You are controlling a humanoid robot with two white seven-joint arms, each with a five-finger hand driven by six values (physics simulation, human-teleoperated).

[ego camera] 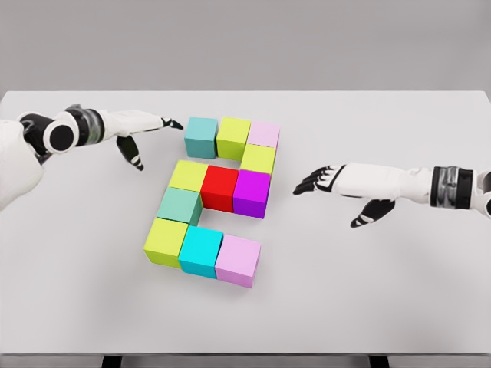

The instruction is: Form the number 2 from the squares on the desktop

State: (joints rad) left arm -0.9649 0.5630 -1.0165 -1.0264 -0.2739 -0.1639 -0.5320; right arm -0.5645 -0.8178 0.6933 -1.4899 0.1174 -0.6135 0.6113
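Note:
Coloured cubes form a 2 shape on the white table. The top row is a teal cube, a lime cube and a pale pink cube. Below the pink one sits a yellow-green cube. The middle row holds a yellow-green cube, a red cube and a purple cube. A green-teal cube lies under it. The bottom row is a lime cube, a cyan cube and a lilac cube. My left hand hovers open just left of the teal cube. My right hand is open, right of the purple cube.
The table's far edge runs along the top and its near edge along the bottom, with dark legs showing beneath. A grey wall stands behind.

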